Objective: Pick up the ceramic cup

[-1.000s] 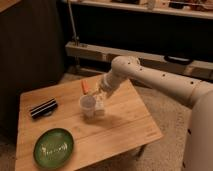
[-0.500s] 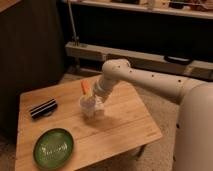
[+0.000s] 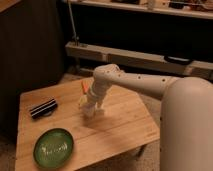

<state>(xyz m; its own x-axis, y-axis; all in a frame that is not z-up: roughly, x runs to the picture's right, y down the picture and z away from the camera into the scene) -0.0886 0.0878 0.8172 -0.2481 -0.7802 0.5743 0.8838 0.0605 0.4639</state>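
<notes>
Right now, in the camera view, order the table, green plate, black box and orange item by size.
1. table
2. green plate
3. black box
4. orange item
The gripper hangs low beside the orange item.

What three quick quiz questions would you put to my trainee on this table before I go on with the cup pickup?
1. Fill in: in the camera view, the black striped item lies to the ___ of the ceramic cup.
2. True or false: the green plate touches the cup.
3. Pick one: the pincer is low over the table, right at
A. the ceramic cup
B. the green plate
C. the black striped item

Key: 1 left; 2 false, the plate lies apart, nearer the front edge; 3 A.
</notes>
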